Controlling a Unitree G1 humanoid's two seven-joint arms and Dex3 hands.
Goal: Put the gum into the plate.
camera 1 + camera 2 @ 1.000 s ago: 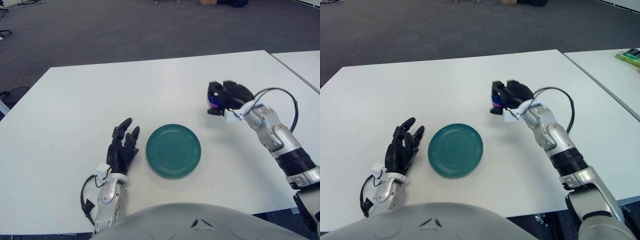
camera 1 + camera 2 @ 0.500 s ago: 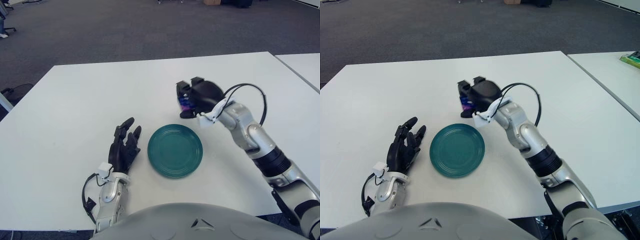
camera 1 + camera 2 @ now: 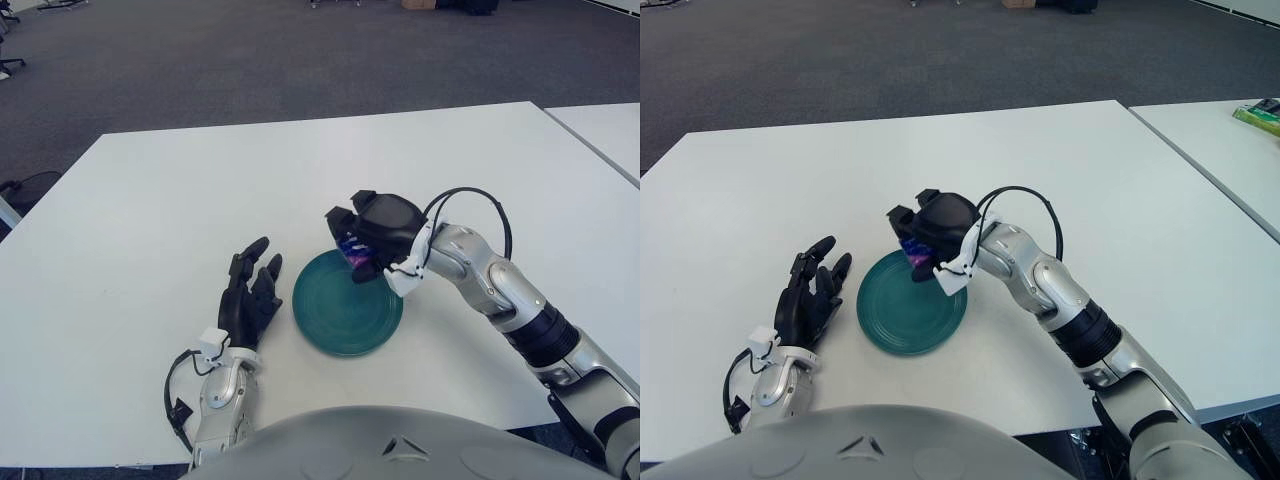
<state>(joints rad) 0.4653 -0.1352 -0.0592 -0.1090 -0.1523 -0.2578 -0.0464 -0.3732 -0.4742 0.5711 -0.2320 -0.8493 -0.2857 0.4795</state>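
Gum: a small purple-and-blue pack (image 3: 352, 250), mostly hidden inside the right hand's grasp, over the far rim of the plate.
Right hand: (image 3: 366, 238) black fingers curled around the gum.
Plate: round, teal-green (image 3: 340, 320), on the white counter (image 3: 150, 220).
Left hand: (image 3: 247, 295) fingers spread, holding nothing, just left of the plate.

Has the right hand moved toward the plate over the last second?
Yes. The right hand, shut on the gum, has moved left from beyond the plate to over its far rim.
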